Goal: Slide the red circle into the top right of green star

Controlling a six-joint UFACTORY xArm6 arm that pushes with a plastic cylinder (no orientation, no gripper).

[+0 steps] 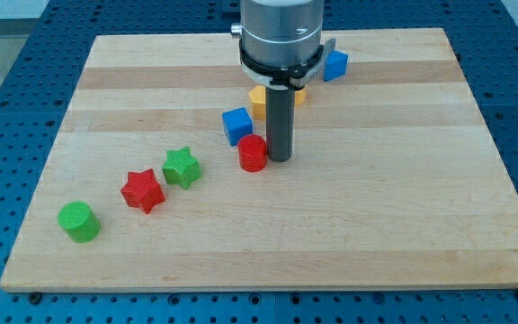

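Observation:
The red circle [253, 154] sits near the middle of the wooden board [376, 225]. The green star [181, 167] lies to its left, a little lower, with a gap between them. My tip [279, 158] stands just right of the red circle, touching or nearly touching its right side. The rod rises straight up to the grey arm head at the view's top.
A blue cube [236, 124] sits just above the red circle. A yellow block [261, 99] is partly hidden behind the rod. Another blue block [334, 65] is at the top. A red star [142, 191] and a green cylinder [79, 221] lie at lower left.

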